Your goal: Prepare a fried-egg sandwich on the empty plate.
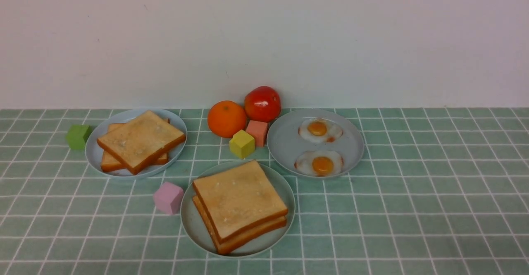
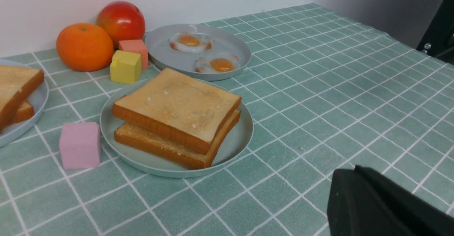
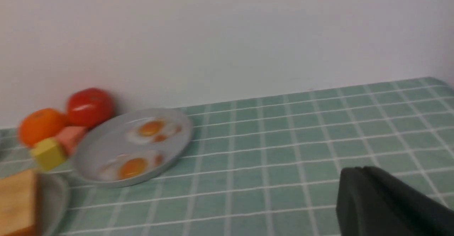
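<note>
Three plates sit on my checked cloth. Nearest me, the mint-green plate (image 1: 191,221) carries the fried-egg sandwich (image 1: 239,205), two toast slices stacked; I can't make out any egg between them. Left, a grey-blue plate (image 1: 94,151) holds two loose toast slices (image 1: 140,141); right, another plate (image 1: 285,144) holds two fried eggs (image 1: 320,147). My left gripper (image 2: 358,197) and right gripper (image 3: 361,197) are both clamped closed and empty, only their dark tips showing, cut off at the frame edge.
</note>
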You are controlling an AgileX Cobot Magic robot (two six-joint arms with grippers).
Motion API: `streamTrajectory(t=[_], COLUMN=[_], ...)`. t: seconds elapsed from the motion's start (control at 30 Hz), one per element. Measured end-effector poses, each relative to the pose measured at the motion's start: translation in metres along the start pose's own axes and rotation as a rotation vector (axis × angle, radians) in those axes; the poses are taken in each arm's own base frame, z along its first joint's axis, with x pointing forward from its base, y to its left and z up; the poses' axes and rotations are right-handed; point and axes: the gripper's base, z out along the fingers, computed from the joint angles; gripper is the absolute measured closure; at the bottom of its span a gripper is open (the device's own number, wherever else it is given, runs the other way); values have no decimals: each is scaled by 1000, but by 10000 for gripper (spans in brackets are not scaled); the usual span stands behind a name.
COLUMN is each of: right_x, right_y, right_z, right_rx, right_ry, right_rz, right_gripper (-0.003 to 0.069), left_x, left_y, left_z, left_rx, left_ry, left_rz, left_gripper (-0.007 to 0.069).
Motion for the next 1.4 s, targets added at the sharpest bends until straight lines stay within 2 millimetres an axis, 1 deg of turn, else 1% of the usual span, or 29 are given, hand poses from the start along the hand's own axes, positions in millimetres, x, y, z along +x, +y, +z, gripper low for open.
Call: streamTrajectory(t=[0.03, 0.13, 0.67, 0.77, 0.97, 1.13, 1.4], right_x=[11, 23, 22, 28, 44, 46, 46], right_y=[-2, -6, -4, -3, -1, 0, 0], right_z=[0, -1, -1, -1, -2, -3, -4], right_rx=[17, 51, 19, 7, -34, -48, -49], right_ry=[-28, -37, -69, 1, 180, 218, 221], right_rz=[-3, -2, 0, -37, -169, -204, -212], right_gripper=[673, 673, 673, 673, 673, 672, 668], left_x=[0, 0, 1, 1, 1, 1, 1], left_y=[0, 0, 0, 0, 0, 0, 0], left_z=[0, 0, 0, 0, 0, 0, 0], left_rx=[-1, -1, -1, -1, -1, -1, -1], left_ry=[2, 3, 4, 4, 4, 4, 4], left_rz=[0, 0, -2, -2, -2, -2, -2], left_gripper=[638, 637, 634, 629, 625, 621, 620])
